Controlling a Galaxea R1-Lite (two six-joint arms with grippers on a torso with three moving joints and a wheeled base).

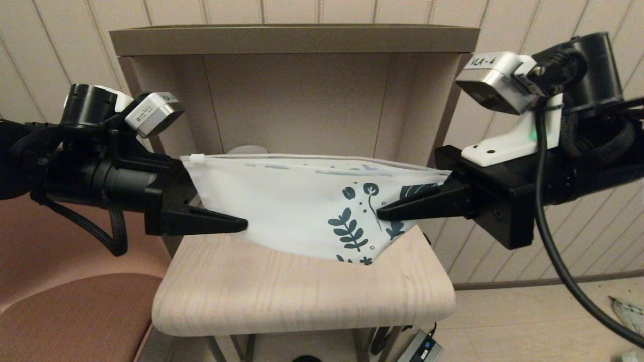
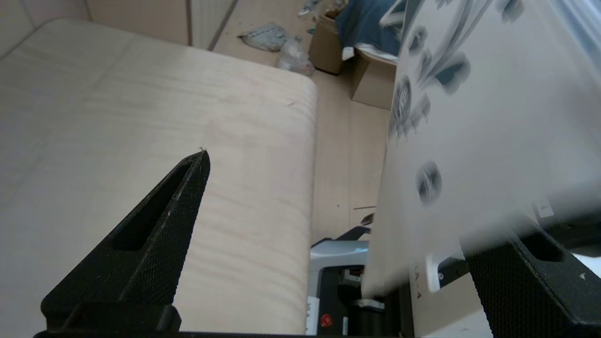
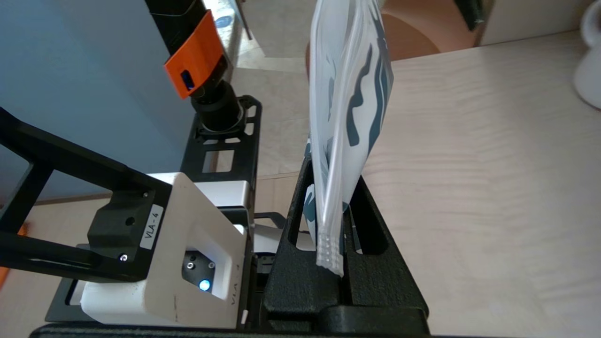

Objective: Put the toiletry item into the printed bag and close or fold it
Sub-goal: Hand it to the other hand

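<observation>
The printed bag hangs stretched between my two grippers above the pale wooden table, its zip edge up and its leaf-print end to the right. My right gripper is shut on that printed end; the right wrist view shows the bag pinched between both fingers of the gripper. My left gripper is at the bag's plain end, open. In the left wrist view the bag lies against one finger, and the other finger stands far off. The toiletry item is not visible.
A white mug stands on the table behind the bag. A brown shelf unit rises at the back. A pink seat is at the left. Boxes and clutter lie on the floor beyond the table edge.
</observation>
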